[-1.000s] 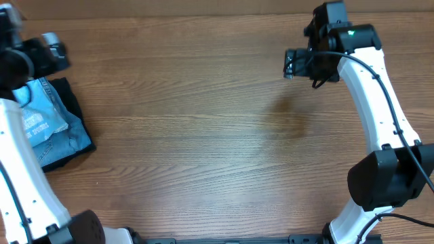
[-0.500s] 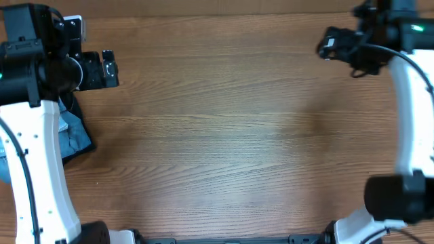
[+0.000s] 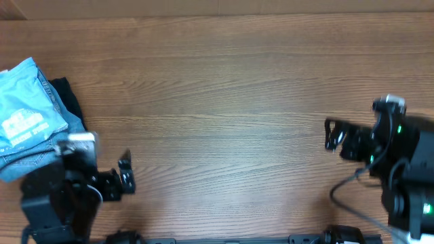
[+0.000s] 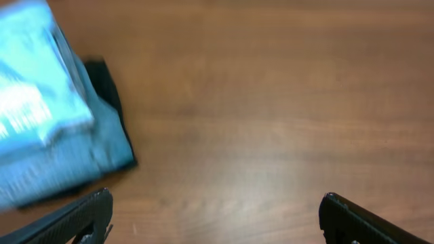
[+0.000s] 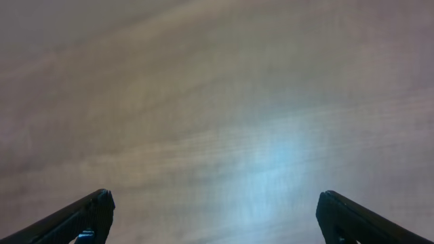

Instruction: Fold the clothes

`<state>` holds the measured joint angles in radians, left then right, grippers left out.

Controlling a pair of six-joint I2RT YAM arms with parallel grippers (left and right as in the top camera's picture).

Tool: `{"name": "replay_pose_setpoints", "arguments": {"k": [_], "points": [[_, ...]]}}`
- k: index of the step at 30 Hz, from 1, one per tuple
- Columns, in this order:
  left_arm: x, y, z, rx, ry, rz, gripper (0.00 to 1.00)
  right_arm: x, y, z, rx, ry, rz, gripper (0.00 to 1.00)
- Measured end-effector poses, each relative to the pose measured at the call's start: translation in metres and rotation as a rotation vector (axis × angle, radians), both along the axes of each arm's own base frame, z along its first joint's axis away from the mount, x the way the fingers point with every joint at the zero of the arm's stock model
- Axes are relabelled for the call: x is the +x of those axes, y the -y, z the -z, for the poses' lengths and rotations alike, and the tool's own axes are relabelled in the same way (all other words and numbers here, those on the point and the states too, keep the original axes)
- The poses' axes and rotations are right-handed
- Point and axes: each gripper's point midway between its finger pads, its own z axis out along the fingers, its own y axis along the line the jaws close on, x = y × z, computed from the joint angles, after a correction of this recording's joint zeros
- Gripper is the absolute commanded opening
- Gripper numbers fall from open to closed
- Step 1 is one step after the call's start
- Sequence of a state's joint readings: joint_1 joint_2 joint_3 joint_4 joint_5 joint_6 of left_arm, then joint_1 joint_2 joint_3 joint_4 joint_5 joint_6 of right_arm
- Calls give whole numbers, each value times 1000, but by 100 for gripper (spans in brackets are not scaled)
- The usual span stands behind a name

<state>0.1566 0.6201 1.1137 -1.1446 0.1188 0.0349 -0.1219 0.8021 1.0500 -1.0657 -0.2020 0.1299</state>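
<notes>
Both arms have dropped to the lower edge, left claw (image 3: 125,181) and right claw (image 3: 331,134) spread wide, empty. Sky-blue T-shirt (image 3: 27,102) sits folded at left on the jeans (image 3: 20,163); parking should avoid brushing that stack.

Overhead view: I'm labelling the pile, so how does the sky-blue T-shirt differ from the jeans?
The T-shirt is bright sky-blue with white lettering; the jeans are duller, faded blue and plain. The T-shirt lies on top, mostly showing; the jeans lie beneath, only an edge visible. Both sit folded in one pile.
</notes>
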Motion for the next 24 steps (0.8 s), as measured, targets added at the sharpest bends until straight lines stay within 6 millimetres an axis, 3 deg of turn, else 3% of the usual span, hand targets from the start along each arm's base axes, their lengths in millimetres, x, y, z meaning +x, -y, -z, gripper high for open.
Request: {"name": "replay_pose_setpoints", "arguments": {"k": [2, 5, 19, 22, 24], "points": [[-15, 2, 28, -16, -99, 0, 100, -24, -2, 16, 6, -63, 2, 100], [-30, 5, 44, -30, -186, 0, 100, -37, -3, 30, 12, -145, 5, 100], [-30, 5, 44, -30, -188, 0, 100, -39, 1, 33, -9, -160, 20, 100], [-30, 5, 44, -30, -188, 0, 100, -29, -1, 17, -57, -28, 1, 100], [-30, 5, 44, -30, -189, 0, 100, -24, -7, 0, -84, 164, -28, 100]]}}
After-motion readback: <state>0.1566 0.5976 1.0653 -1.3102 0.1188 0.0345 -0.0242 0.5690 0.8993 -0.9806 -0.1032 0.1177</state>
